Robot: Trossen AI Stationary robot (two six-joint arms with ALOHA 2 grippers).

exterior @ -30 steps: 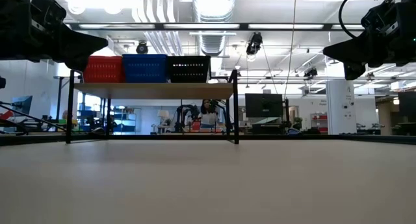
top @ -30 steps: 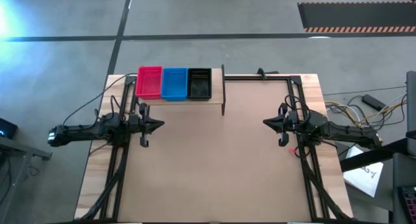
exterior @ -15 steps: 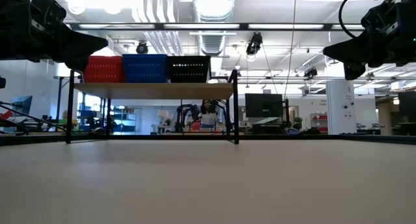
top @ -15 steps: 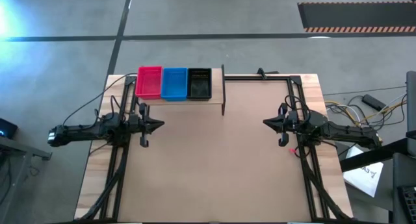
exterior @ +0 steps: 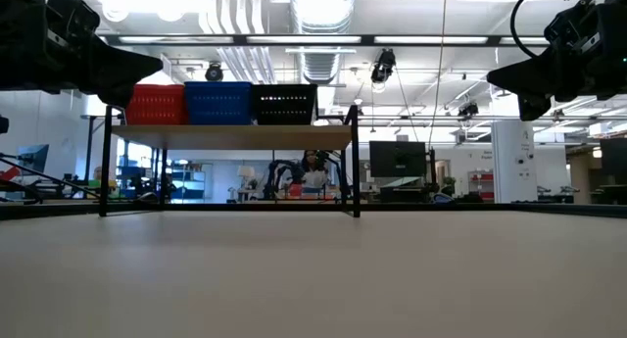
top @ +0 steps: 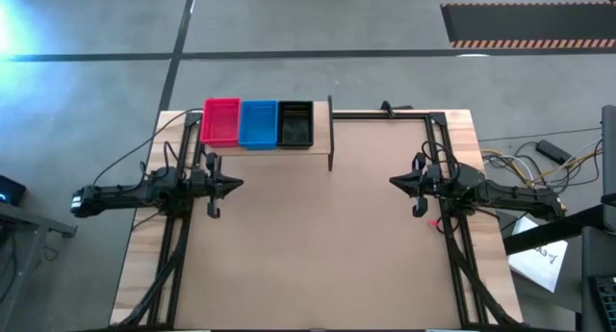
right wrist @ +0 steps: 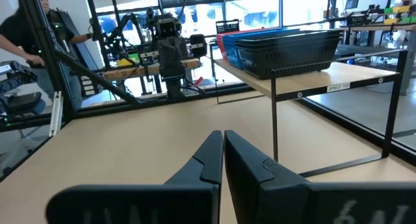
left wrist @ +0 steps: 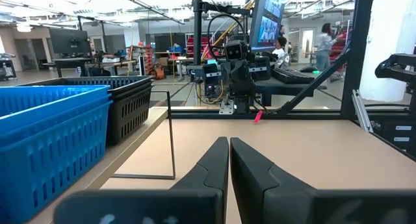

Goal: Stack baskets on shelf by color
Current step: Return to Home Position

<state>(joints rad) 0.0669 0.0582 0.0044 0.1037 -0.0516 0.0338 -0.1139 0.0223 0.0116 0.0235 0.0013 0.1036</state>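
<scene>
Left gripper (top: 238, 185) and right gripper (top: 393, 182) hover over the left and right sides of the table (top: 366, 255), each with its fingers pressed together on nothing and well apart from the shelf (exterior: 230, 136) at the far left. We judge the sorting finished: the red baskets (top: 220, 121), blue baskets (top: 257, 122) and black baskets (top: 295, 122) sit side by side on the shelf, left to right. To end the return well, we settle each arm slowly on its own side, away from the shelf, so that nothing jars the stacks.
</scene>
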